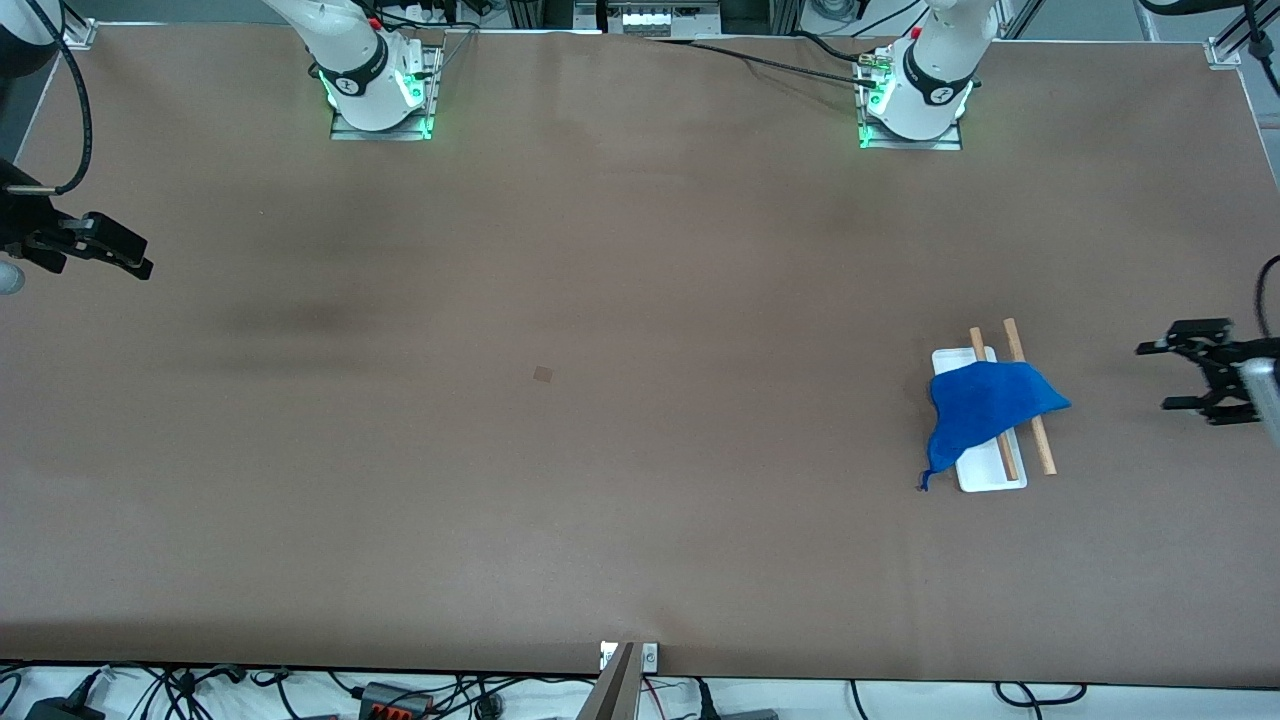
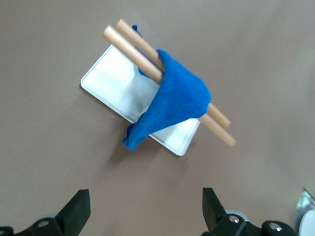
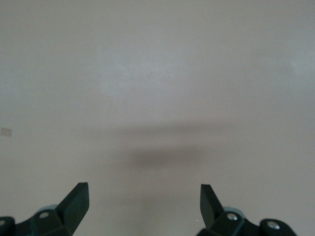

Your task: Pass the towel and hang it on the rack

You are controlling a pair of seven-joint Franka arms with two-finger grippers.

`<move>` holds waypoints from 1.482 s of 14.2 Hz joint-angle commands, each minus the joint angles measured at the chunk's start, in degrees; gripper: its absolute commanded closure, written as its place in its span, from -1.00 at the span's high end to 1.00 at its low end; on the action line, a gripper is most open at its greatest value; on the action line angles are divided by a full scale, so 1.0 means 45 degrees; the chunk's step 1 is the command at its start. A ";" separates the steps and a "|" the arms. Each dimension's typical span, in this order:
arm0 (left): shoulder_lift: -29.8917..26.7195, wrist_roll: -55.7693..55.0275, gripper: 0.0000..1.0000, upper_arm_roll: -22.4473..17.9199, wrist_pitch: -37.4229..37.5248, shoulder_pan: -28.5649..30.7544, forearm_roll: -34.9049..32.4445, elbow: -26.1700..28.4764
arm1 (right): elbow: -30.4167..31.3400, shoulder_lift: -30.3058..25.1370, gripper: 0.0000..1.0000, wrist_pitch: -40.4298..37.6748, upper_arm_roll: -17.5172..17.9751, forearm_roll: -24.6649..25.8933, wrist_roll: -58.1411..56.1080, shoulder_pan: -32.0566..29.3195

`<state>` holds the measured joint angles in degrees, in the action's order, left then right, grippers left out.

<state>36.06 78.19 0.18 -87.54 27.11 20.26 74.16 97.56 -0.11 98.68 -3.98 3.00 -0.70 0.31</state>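
The right gripper (image 1: 105, 250) hovers, jaws apart, over the table (image 1: 560, 500) edge at the right arm's end. The blue towel (image 1: 985, 410) drapes the rack (image 1: 990, 478) near the left arm's end; the left gripper (image 1: 1180, 377), jaws spread, hangs beside it.

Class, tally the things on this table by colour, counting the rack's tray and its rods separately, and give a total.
Blue: 1, the towel
White: 1, the rack tray
Light brown: 2, the wooden rods
Total: 4
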 commanded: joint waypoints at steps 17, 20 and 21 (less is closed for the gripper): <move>-0.1744 -0.9446 1.00 0.0351 0.5059 -0.3056 -0.2862 -0.3296 | 0.0058 -0.0211 1.00 -0.0053 0.0475 -0.0023 -0.0080 -0.0186; -0.1744 -0.9446 1.00 0.0254 0.5059 -0.3291 -0.2882 -0.3297 | 0.0058 -0.0230 1.00 -0.0053 0.0475 -0.0004 -0.0099 -0.0167; -0.1802 -0.9466 1.00 0.0195 0.4982 -0.3291 -0.2882 -0.3297 | 0.0058 -0.0230 1.00 -0.0034 0.0475 -0.0023 -0.0099 -0.0167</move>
<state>28.06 36.02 1.70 -65.80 12.94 8.63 60.40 97.52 -0.14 98.70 -2.61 3.00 -0.69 0.25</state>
